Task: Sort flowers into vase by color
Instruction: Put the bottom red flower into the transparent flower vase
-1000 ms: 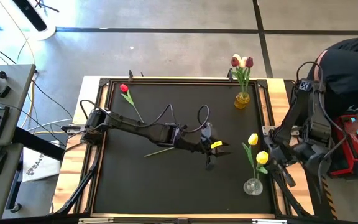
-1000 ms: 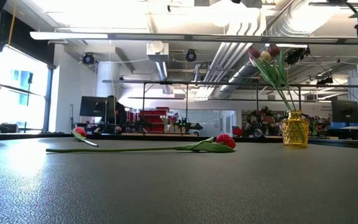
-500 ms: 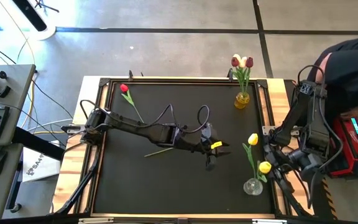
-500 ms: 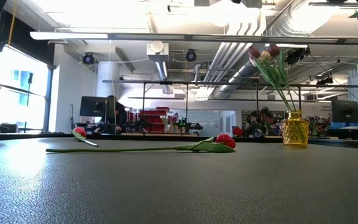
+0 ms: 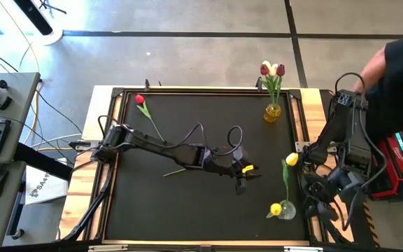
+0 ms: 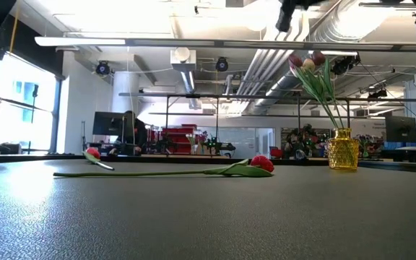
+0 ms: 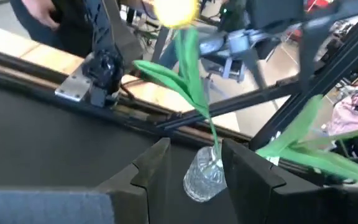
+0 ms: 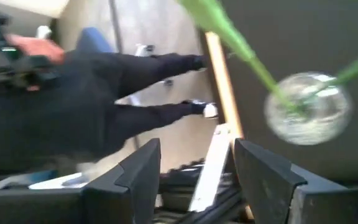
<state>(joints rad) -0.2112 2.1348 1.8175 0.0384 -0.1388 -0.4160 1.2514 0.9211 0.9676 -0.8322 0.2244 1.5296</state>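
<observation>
On the black-topped bench (image 5: 187, 210), the left gripper (image 5: 242, 176) reaches out near the middle with its dark fingers (image 7: 148, 171) spread apart and holding nothing, pointed toward the small clear glass vase (image 5: 285, 209) at the right edge, where two yellow tulips (image 5: 290, 160) on thin green stems stand. The right gripper (image 5: 312, 192) hangs just beside that vase off the bench's right edge, its fingers (image 8: 138, 174) parted and empty. A red tulip (image 5: 140, 99) lies flat near the far left corner, another red one (image 6: 261, 163) lies mid-bench, and dark red and cream tulips (image 5: 272, 70) stand in a yellow textured glass vase (image 5: 273, 112) at the far edge.
</observation>
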